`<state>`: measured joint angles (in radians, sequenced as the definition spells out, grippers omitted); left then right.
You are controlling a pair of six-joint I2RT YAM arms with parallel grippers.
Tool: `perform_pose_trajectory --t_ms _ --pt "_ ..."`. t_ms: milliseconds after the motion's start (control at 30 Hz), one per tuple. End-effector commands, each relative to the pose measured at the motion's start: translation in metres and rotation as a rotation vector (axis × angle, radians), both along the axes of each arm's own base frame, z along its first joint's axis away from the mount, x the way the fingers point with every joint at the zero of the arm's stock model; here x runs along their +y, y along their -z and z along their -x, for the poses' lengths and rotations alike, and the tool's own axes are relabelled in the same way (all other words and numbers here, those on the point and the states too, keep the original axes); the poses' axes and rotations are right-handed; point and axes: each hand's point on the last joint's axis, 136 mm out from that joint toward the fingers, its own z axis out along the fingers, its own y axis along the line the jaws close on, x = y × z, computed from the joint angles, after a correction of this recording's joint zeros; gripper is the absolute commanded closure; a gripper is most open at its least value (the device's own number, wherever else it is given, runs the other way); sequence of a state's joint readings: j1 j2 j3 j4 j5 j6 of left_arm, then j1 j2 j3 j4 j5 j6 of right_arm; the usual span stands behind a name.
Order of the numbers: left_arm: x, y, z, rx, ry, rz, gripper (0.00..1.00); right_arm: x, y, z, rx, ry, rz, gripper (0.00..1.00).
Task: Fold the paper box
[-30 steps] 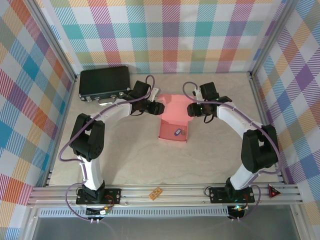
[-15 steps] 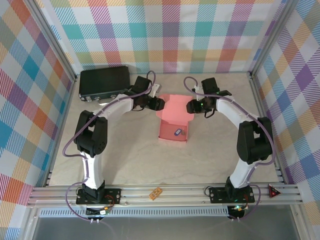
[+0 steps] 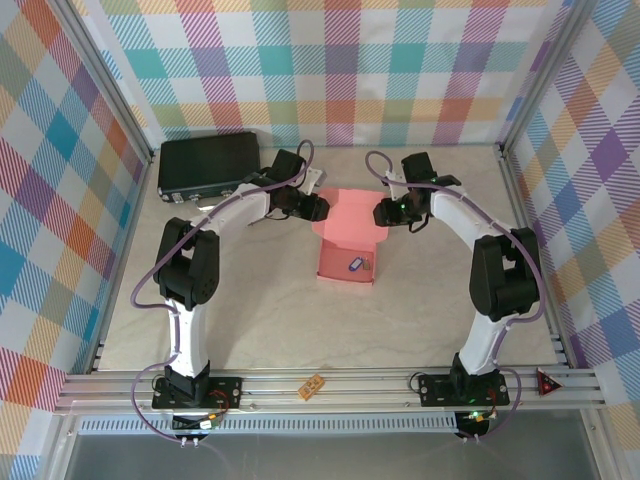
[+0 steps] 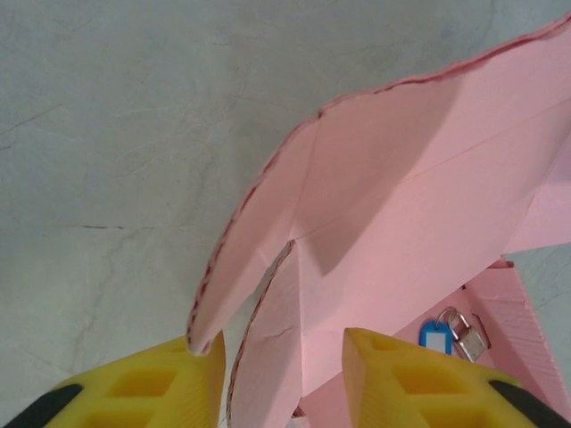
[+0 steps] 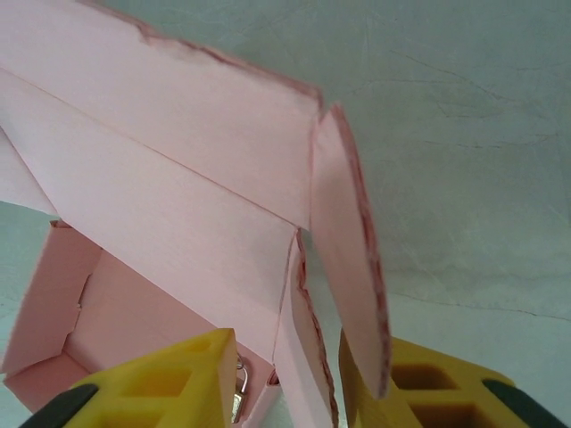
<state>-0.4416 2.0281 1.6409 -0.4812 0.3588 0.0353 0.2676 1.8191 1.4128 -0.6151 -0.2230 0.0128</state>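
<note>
The paper box (image 3: 347, 262) is salmon-pink card lying mid-table, its tray open and its lid panel (image 3: 350, 212) raised at the far end. A small padlock with a blue tag (image 3: 352, 264) lies in the tray. My left gripper (image 3: 318, 208) is at the lid's left end. In the left wrist view its yellow fingers (image 4: 143, 388) straddle two pink side flaps (image 4: 268, 330), the outer one touching the left finger. My right gripper (image 3: 382, 212) is at the lid's right end. Its fingers (image 5: 161, 383) straddle the right side flaps (image 5: 352, 267) with gaps showing.
A black hard case (image 3: 208, 163) lies at the back left, just behind the left arm. Checked walls close in the table on three sides. A small tan block (image 3: 313, 386) rests on the front rail.
Both grippers have shifted slightly toward the far side at the lid's ends, and both pairs of jaws have narrowed around the side flaps. The box tray has stayed in place.
</note>
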Motion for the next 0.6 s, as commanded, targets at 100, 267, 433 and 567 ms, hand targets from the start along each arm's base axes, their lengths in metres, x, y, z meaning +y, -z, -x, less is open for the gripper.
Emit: perform_pose_trajectory --t_ms 100,267,433,567 --pt "0.004 -0.015 -0.002 -0.009 0.006 0.02 0.67 0.004 -0.019 -0.001 -0.015 -0.031 -0.032 0.66" --pt "0.003 -0.018 -0.003 -0.013 0.007 0.022 0.68 0.005 -0.022 0.001 -0.012 -0.041 -0.03 0.68" --pt "0.002 -0.022 -0.003 -0.015 0.008 0.027 0.69 0.004 -0.021 0.002 -0.006 -0.045 -0.021 0.7" --pt "0.003 -0.027 -0.003 -0.027 0.005 0.031 0.7 0.003 -0.021 0.004 -0.005 -0.051 -0.015 0.73"
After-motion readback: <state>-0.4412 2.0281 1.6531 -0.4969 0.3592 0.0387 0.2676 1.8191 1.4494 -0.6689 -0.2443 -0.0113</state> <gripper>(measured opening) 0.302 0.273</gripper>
